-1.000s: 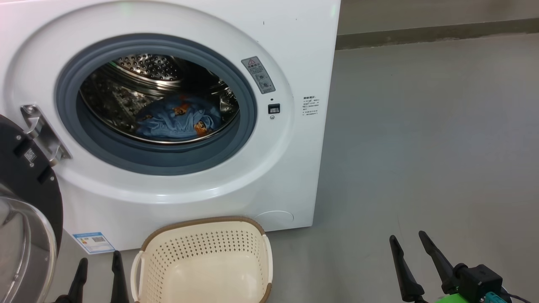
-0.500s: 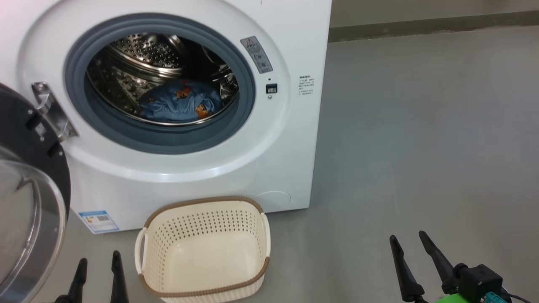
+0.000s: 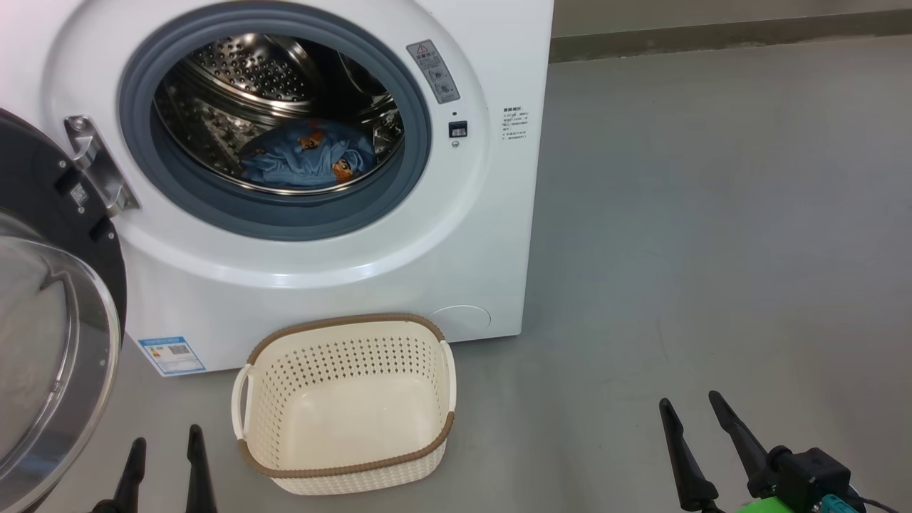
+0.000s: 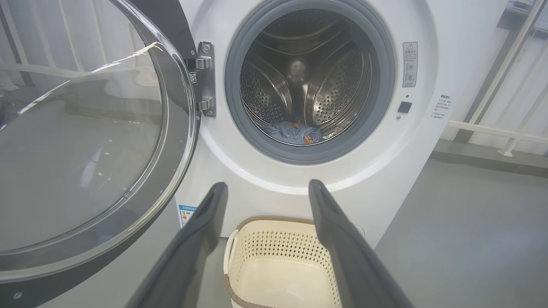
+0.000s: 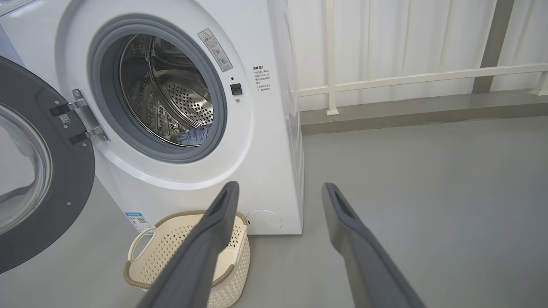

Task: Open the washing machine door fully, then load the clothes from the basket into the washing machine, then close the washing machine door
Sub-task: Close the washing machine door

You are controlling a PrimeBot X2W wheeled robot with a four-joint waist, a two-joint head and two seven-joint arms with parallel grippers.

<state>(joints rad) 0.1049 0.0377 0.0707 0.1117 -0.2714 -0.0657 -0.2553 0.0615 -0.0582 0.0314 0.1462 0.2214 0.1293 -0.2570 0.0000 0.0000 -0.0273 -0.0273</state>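
The view is being pulled back; clothes (image 3: 306, 158) loaded, basket (image 3: 356, 356) emptied, only the door (image 3: 50, 335) is being left open. Left gripper (image 3: 166, 435), right gripper (image 3: 690, 398): spread, empty.

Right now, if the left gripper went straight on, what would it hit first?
Probably the washer, on its white front just below the drum opening, passing above the basket; depth is unclear.

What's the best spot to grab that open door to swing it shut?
Probably the black rim of the door, on the edge farthest from the hinge, approached from the left by the left gripper. The door hangs wide open leftward; its bulging glass gives nothing to pinch.
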